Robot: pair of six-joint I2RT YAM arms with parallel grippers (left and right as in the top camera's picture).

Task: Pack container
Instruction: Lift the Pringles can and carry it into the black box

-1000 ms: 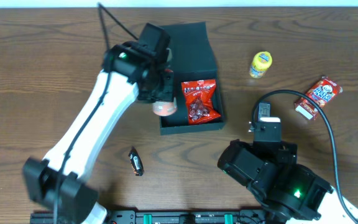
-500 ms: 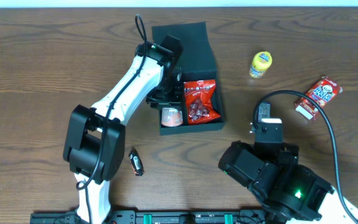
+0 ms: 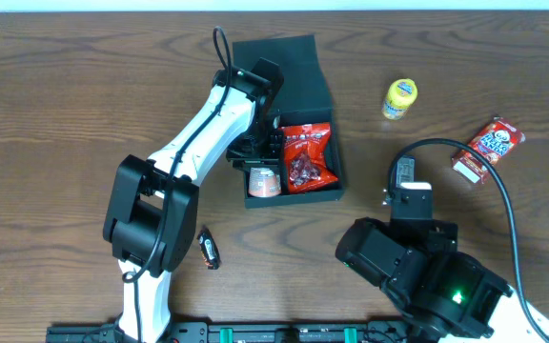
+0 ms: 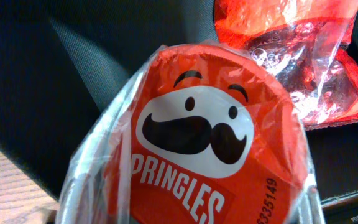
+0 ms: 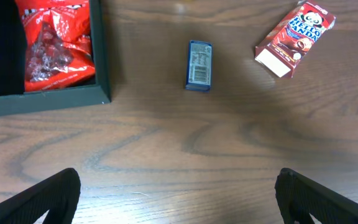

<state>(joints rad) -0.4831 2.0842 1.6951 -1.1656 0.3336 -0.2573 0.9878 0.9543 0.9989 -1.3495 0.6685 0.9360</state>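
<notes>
Overhead view: the dark teal container (image 3: pixel 294 197) sits on the wooden bench (image 3: pixel 65 114) just left of centre toward the far edge, its flap lid folded open away from the robot. The left arm reaches down into the box's left side, where the left claw (image 4: pixel 196 186) is clamped on a red Pringles cup (image 4: pixel 197 130); the left wrist camera shows the cup's mustachioed lid filling the frame inside clear plastic wrap (image 4: pixel 82 180), with the box's dark floor behind it. A red snack bag (image 3: pixel 308 155) lies in the right side of the container, just beside the cup. Outside the box, a small yellow bottle (image 3: pixel 400 98) stands to its right, and a red Hello Panda carton (image 3: pixel 489 148) lies farther right, well apart from it. A small dark wrapped bar (image 3: pixel 209 248) lies on the bench nearer the robot, left of the container. The right claw (image 5: pixel 179 202) hangs over bare wood at the near right, its jaws spread wide and holding nothing; its wrist camera picks out a small blue packet (image 5: pixel 199 65) between the container's corner and the carton.
</notes>
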